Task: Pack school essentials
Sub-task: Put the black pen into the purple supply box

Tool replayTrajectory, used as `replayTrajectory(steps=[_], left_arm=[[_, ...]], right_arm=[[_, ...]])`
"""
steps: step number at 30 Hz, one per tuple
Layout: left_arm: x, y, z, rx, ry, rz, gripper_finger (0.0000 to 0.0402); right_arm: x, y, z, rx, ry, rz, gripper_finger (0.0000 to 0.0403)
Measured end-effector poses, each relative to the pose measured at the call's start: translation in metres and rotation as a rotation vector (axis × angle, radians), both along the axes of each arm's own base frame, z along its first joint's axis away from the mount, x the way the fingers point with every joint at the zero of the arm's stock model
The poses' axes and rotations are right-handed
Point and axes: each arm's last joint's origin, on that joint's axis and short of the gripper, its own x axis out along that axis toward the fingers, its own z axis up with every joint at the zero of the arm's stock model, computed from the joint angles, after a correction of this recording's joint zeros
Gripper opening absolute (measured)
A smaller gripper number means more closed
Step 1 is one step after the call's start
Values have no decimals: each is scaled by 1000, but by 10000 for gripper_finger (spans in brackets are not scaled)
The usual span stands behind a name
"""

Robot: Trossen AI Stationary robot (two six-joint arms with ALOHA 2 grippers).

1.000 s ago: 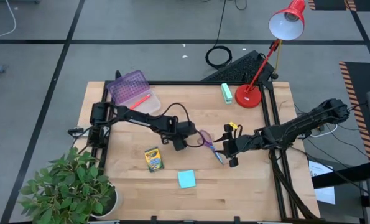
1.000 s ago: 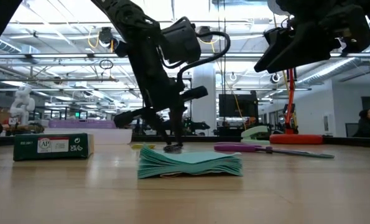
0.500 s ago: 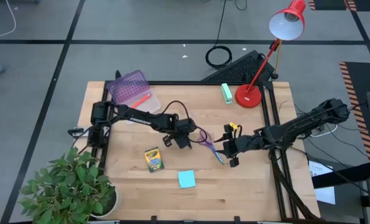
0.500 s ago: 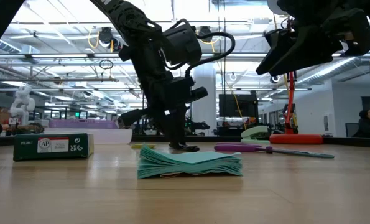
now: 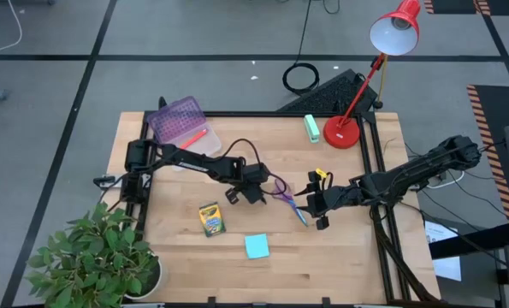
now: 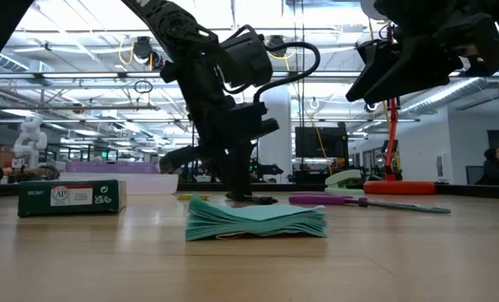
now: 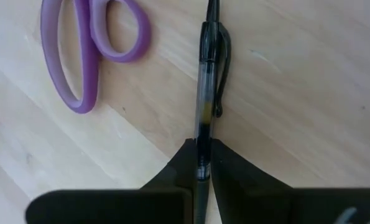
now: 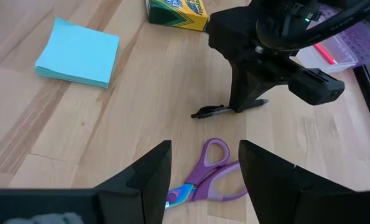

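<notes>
At the table's far-left corner sits a purple stationery case with a pink pen lying on it; the right wrist view catches a corner of that case behind the left arm. A potted plant stands at the near-left corner. Moving right, the yellow-green crayon box lies flat on the wood, and the light-blue sticky-note pad sits nearer the front edge; only the low view shows the pad as a thick, slightly fanned stack, and the crayon box edge-on.

At mid-table the left gripper is down on the wood, its fingers clenched on the black pen. The left wrist view alone shows this grip clearly: the pen's barrel runs straight out between the fingertips. From the right wrist view the pen lies flat on the table under that gripper, its long axis running roughly front-to-back across the table.

Just beside the pen lie the purple-handled scissors, loops toward the left gripper, blades toward the right one. The right gripper hangs over the scissors, fingers spread apart and holding nothing.

Further right at the back stand a mint-green block and the red desk lamp.
</notes>
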Motion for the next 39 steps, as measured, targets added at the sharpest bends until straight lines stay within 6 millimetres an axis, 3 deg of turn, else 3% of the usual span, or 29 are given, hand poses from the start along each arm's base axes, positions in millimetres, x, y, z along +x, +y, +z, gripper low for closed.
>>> replayTrajectory(steps=[12,30,33,39], left_arm=[[-4,-1,25,-45,-64,100,28],[0,0,31,-138,-138,312,33],[3,3,33,-201,-167,310,56],[8,6,26,-168,-183,250,139]], right_arm=[[0,0,0,-16,-1,8,180],[0,0,0,-21,-3,6,180],[1,-2,0,-25,-3,-1,180],[4,-10,2,-21,-16,-39,180]])
